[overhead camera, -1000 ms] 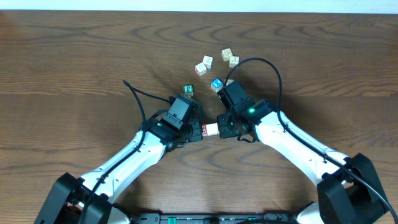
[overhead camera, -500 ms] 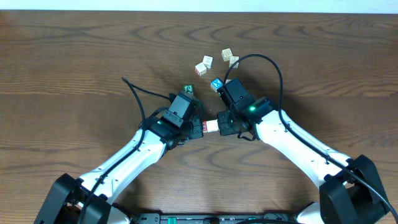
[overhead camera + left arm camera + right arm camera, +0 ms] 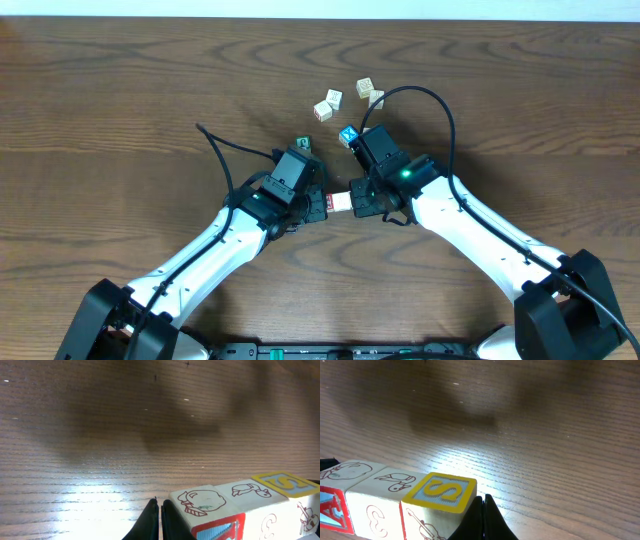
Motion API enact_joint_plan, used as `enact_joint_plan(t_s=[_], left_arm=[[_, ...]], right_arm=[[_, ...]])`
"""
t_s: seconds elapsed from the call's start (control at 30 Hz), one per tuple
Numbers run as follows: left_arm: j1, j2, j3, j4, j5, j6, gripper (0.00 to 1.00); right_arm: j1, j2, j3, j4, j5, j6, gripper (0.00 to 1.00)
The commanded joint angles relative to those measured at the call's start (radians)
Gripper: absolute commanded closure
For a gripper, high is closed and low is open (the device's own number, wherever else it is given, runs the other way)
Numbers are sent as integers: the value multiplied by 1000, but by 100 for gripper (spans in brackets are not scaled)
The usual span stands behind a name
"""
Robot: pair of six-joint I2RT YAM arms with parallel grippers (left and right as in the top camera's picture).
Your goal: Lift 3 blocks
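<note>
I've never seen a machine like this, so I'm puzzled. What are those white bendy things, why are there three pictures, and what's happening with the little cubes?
Those are two robot arms, a left arm and a right arm, at a wooden table. One picture looks down from a camera above. The other two come from small cameras on the wrists, so they show things close up. Each arm ends in a two-finger pincer. The left gripper and the right gripper are both shut. They squeeze a row of three blocks between them, one at each end, like a book pressed between your palms. Loose on the table lie a green block, a blue block and a few pale blocks.
</note>
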Motion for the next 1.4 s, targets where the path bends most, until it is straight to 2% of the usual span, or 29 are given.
enact_joint_plan(t_s=[0.0,1.37], left_arm=[[-40,-40,118,74,215,-5,93],[-40,-67,147,62,211,-1,93]], right_arm=[[74,-18,49,34,-314,-29,99],[74,-18,110,-4,-314,-40,99]])
